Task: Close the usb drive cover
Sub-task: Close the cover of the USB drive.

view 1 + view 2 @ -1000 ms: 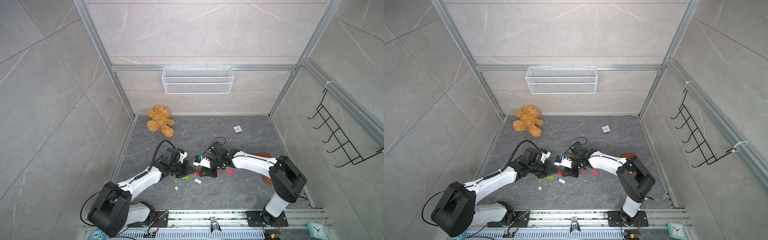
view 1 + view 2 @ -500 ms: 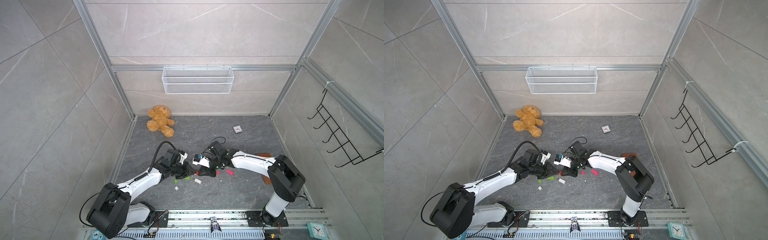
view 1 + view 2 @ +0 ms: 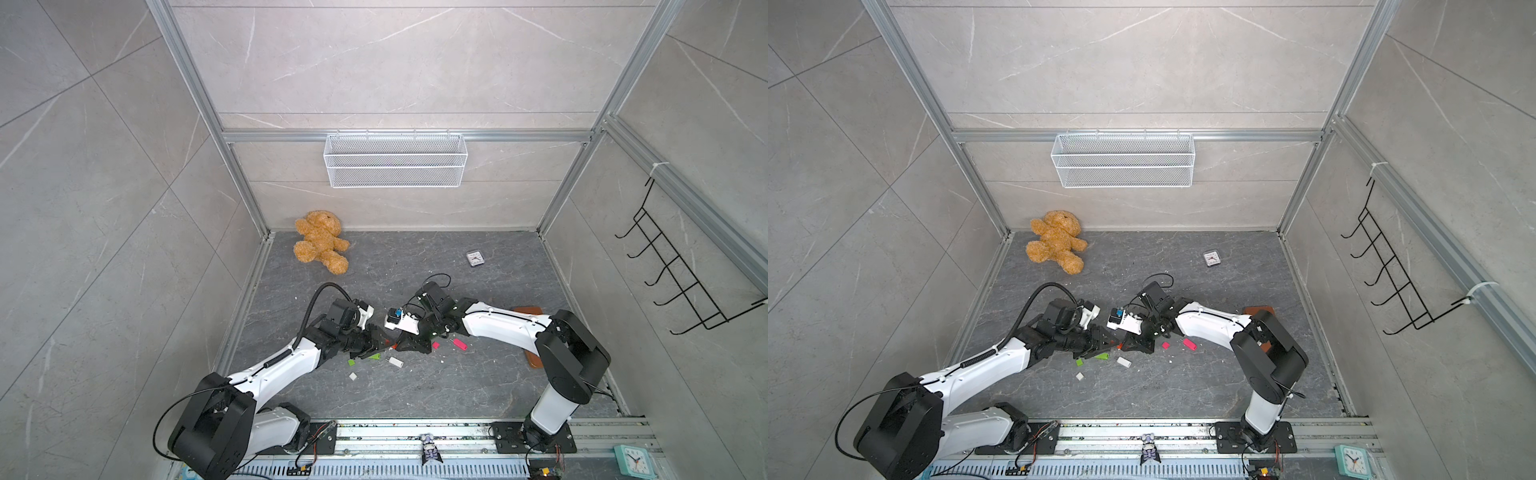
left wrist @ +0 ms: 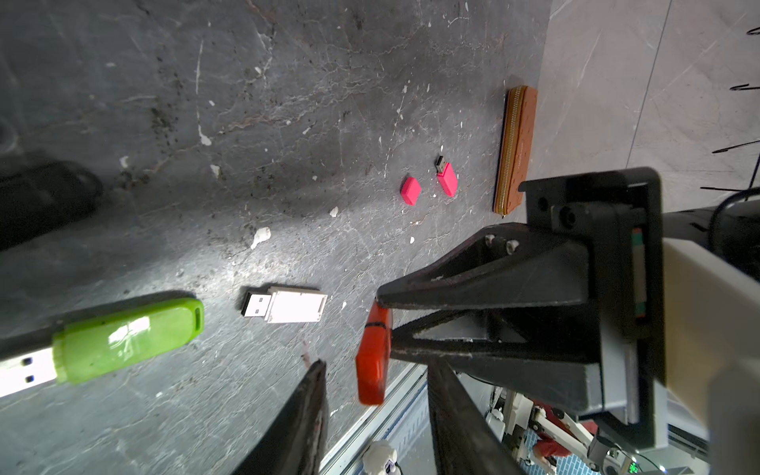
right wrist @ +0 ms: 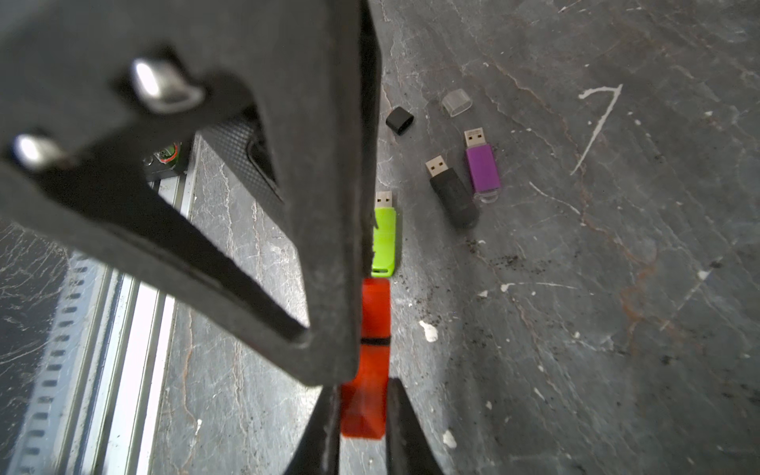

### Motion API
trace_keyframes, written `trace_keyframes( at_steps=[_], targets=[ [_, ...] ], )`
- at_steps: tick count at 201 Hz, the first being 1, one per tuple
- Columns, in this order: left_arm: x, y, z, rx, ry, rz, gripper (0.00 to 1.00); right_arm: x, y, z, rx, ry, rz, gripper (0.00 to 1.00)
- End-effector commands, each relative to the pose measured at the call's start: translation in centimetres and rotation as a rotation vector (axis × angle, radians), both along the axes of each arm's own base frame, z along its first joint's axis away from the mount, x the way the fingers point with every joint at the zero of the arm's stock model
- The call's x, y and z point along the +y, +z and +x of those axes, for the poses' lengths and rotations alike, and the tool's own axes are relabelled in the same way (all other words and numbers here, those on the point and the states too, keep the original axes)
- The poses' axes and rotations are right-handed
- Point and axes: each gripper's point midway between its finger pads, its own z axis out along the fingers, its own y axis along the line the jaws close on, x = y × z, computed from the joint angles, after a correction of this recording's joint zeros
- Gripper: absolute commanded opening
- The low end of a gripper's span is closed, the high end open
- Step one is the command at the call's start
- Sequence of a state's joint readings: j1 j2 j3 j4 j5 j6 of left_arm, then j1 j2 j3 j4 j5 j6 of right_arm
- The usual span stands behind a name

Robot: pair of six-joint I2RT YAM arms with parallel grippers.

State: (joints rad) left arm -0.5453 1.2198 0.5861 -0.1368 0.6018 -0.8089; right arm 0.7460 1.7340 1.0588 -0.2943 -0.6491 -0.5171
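L arm (image 3: 274, 370) & R arm (image 3: 503, 324) stretched low, angled inward, tips facing. L gripper (image 4: 374, 368): fingers (image 4: 312, 395) parted. R gripper (image 4: 380, 302): fingers pinched tight on red USB drive (image 4: 372, 357).

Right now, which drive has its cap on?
The red drive, pinched in the right claw: no metal plug shows. The green drive, white drive, pink drive, black drive and purple drive show bare plugs.

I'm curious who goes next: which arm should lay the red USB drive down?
Probably right: the right gripper is shut on the red USB drive; the left gripper is open.
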Motion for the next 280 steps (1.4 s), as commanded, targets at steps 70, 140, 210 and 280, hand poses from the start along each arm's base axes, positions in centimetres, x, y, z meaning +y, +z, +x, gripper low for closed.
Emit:
trace_keyframes(
  at_steps=[70, 140, 210, 280],
  targets=[
    [-0.2, 0.8, 0.3, -0.026, -0.005, -0.006, 0.23, 0.1, 0.1, -1.0, 0.01, 0.038, 0.018, 0.14],
    [-0.4, 0.8, 0.2, -0.016, -0.016, -0.022, 0.14, 0.3, 0.2, -1.0, -0.001, 0.039, 0.024, 0.14],
    [-0.8, 0.4, 0.0, 0.009, -0.031, -0.032, 0.15, 0.6, 0.5, -0.9, -0.031, 0.038, 0.044, 0.14],
    [-0.2, 0.4, 0.0, -0.007, -0.016, -0.003, 0.24, 0.3, 0.2, -1.0, -0.024, 0.034, 0.032, 0.13]
  ],
)
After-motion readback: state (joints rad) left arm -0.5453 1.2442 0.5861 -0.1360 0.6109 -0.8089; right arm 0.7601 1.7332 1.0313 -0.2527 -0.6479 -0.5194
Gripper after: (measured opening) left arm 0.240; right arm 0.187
